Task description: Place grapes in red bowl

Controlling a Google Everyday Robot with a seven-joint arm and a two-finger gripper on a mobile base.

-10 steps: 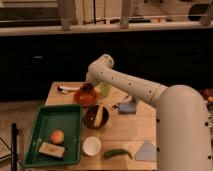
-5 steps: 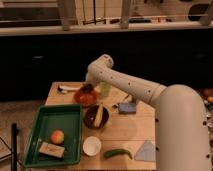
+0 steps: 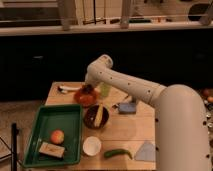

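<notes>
Arm comes in from the right, elbow up high at the far edge of the tabletop (image 3: 125, 131), forearm angled down-left. Hand (image 3: 88, 90) is right over the red bowl (image 3: 84, 98), at or just inside its rim. Cannot tell whether the hand is open, closed or gripping anything: it reads as one dark patch.

Grapes: not separable from that dark patch at the hand, so they're either at the hand or in the bowl under it; can't tell which. No dark cluster shows anywhere else on the tabletop.

Red bowl sits at the far-left of the tabletop, just behind the green tray (image 3: 50, 118). Dark bowl (image 3: 91, 121) is just in front-right of the red bowl, near but apart, with a yellowish item (image 3: 99, 114) in it.

Tray holds an apple (image 3: 57, 136) and a tan block (image 3: 51, 149), apart from each other.

White cup (image 3: 92, 146) is in front of the dark bowl, beside the tray. Green pepper (image 3: 118, 153) lies right of the cup, grey-blue cloth (image 3: 146, 151) further right. Blue pad (image 3: 127, 107) lies right of the dark bowl. Pale green cup (image 3: 104, 90) stands behind the forearm. Light utensil (image 3: 65, 89) lies left of the red bowl.
</notes>
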